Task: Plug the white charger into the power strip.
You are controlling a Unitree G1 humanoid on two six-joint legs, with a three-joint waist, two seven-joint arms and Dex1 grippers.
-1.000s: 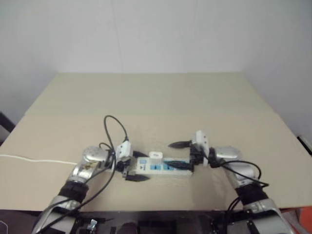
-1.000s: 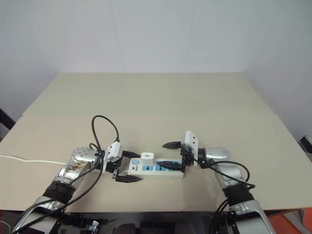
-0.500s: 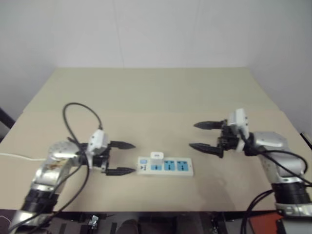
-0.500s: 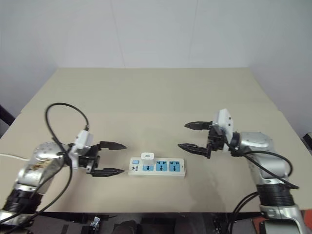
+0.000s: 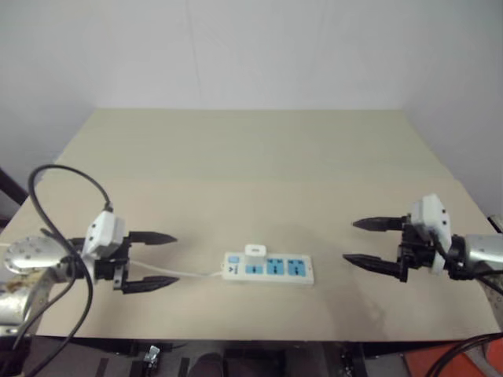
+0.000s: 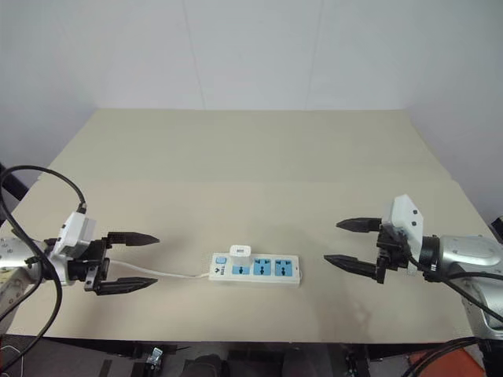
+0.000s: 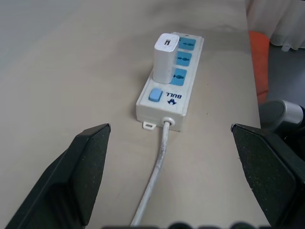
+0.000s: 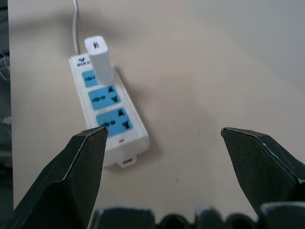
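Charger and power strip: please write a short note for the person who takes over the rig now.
Left gripper: fingers open, holding nothing, off the strip's corded end.
Right gripper: fingers open, holding nothing, off the strip's other end.
The power strip lies flat on the table, near its front edge, between the two grippers, touched by neither.
The white charger stands upright in the blue socket next to the switch; the other two sockets are free.
Done: the charger appears plugged in.
Left: nothing visible; perhaps only check that it sits fully down.

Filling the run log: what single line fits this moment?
white charger: upright in power strip socket nearest switch | left gripper: jaws open, empty | right gripper: jaws open, empty | both clear of strip
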